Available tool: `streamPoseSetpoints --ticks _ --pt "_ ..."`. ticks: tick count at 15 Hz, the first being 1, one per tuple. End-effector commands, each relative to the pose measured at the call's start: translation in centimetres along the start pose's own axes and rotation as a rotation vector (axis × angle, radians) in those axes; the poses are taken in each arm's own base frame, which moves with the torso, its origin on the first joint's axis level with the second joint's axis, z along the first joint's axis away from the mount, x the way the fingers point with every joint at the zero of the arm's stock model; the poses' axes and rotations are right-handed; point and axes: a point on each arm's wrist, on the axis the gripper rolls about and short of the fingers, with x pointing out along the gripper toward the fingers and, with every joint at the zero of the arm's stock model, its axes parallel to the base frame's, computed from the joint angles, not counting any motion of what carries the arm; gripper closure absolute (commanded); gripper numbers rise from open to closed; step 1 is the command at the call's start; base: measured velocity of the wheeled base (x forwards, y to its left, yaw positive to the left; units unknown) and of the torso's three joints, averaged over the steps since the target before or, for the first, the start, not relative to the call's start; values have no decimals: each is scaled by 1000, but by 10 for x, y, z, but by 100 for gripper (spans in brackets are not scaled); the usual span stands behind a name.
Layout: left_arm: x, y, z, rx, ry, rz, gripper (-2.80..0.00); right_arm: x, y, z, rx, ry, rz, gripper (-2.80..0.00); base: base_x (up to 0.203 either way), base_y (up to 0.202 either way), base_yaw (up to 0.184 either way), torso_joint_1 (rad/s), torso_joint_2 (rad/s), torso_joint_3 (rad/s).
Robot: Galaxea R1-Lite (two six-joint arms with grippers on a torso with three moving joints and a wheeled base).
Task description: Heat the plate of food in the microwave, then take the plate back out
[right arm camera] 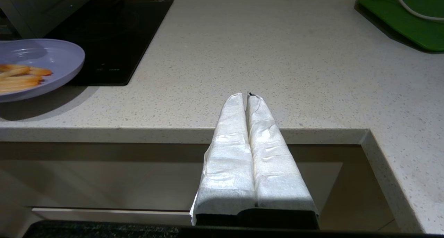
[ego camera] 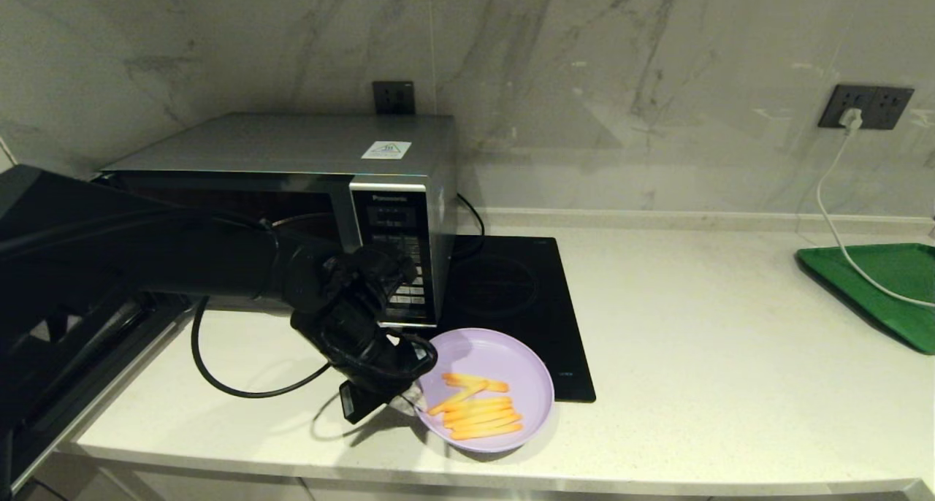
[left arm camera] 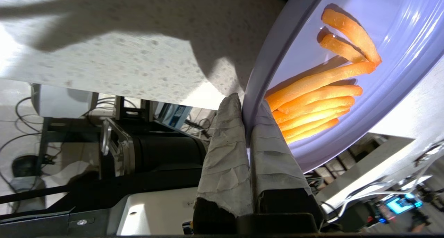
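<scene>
- Plate of food [ego camera: 504,362], a lilac round plate with orange-yellow sticks lying on its near half, sat close to the near edge of the worktop [ego camera: 694,355], its far rim overlapping the near left corner of the black induction hob [ego camera: 511,296].
- The left gripper [ego camera: 413,402] was clamped on the plate's left rim; in the left wrist view one padded finger [left arm camera: 225,154] lay under the rim and the other over it, beside the sticks.
- The microwave [ego camera: 292,194] stood at the far left of the worktop, just behind the plate, its top carrying a small white sticker [ego camera: 386,150] and its button panel [ego camera: 398,260] facing forward; the left arm crossed in front of the door, so I could not tell whether it stood open.
- The right gripper [right arm camera: 248,96] hung just off the near edge of the worktop, well apart from the plate, its two wrapped fingers pressed together on nothing.
- The worktop was pale, speckled stone, ending in a corner at the near right.
- A green tray [ego camera: 876,289] lay at the far right with a white cable [ego camera: 829,201] running across it up to a dark wall socket [ego camera: 865,106].
- Grey-veined marble panels formed the back wall, with a second dark socket [ego camera: 393,96] just above the microwave.
- A black cable [ego camera: 219,377] looped on the worktop below the left arm.
</scene>
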Motion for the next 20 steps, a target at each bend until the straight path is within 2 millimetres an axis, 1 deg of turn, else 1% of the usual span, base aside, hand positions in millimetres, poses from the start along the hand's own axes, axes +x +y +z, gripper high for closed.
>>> streamPoseSetpoints --ticks 1,3,6,10,14,17,20 --pt "11 -4 -2 3 15 17 0 0 0 0 1 0 0 0 0 0 0 0 0 0" --pt "18 -6 -2 5 23 30 0 0 0 0 1 0 0 0 0 0 0 0 0 0" --pt "20 -10 -2 14 17 29 0 0 0 0 1 0 0 0 0 0 0 0 0 0" --pt "30 -14 4 2 3 43 0 0 0 0 1 0 0 0 0 0 0 0 0 0" --pt "30 -19 8 1 -8 30 0 0 0 0 1 0 0 0 0 0 0 0 0 0" --pt "30 -29 15 -42 -17 18 0 0 0 0 1 0 0 0 0 0 0 0 0 0" --pt "35 -30 16 -64 1 47 0 0 0 0 1 1 0 0 0 0 0 0 0 0"
